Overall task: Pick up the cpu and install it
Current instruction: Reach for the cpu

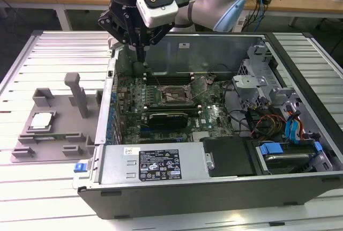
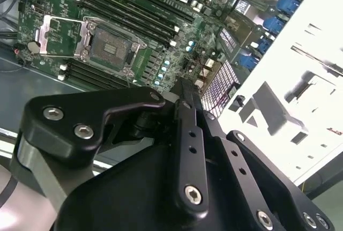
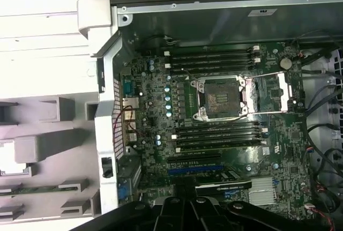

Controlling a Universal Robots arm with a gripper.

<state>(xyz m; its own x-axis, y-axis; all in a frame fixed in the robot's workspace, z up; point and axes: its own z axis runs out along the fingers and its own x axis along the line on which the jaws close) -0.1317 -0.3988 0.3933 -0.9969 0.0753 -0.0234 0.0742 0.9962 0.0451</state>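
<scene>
The cpu (image 1: 42,121), a small silver-white square chip, lies in a recess of the grey holder (image 1: 69,134) at the exterior view's left, outside the computer case. In the first wrist view the cpu (image 3: 9,158) is a bright patch at the picture's edge. The motherboard socket (image 1: 174,96) stands open and bare, its metal frame (image 3: 270,94) folded aside. My gripper (image 1: 140,57) hangs over the case's back corner near the holder side, fingers together with nothing between them. In the second wrist view the gripper (image 2: 185,83) tapers to a closed tip above the board.
The open computer case (image 1: 214,180) lies on a slatted metal table (image 1: 32,199). Its wall (image 3: 107,134) stands between the holder and the motherboard. A drive cage and cables (image 1: 268,107) fill the exterior view's right side. An upright post (image 1: 77,94) rises from the holder.
</scene>
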